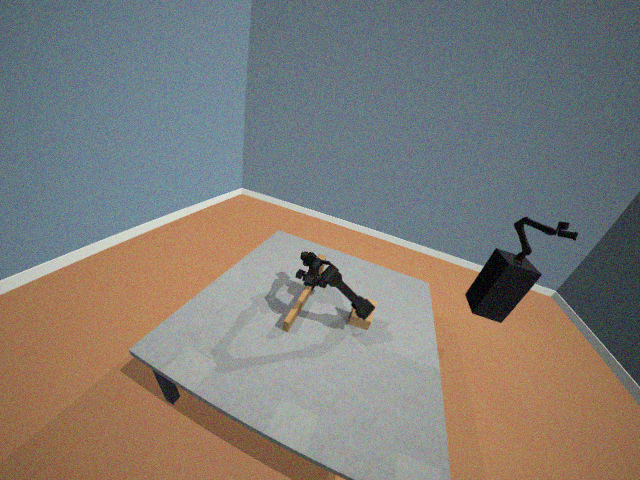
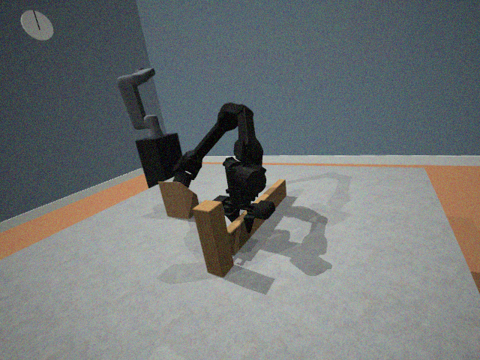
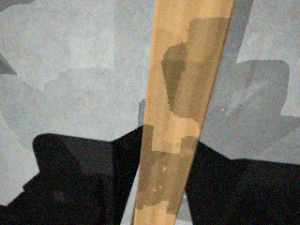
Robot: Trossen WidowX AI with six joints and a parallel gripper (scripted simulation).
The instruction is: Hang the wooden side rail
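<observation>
Keeping the rail [image 1: 295,311] [image 2: 280,190] [image 3: 180,131] straight, the gripper [image 1: 312,277] [image 2: 241,223] [image 3: 161,131], pinching it near the post [image 2: 214,240], should lower it gently so both hooks, hidden here, sit on the pins.

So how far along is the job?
Looks done: the rail is lined up, one end at or very near the post. In hand: the tool grips the rail; hooks and pins are hidden, so seating can't be confirmed. Left: confirm seating, let go, move away.
</observation>
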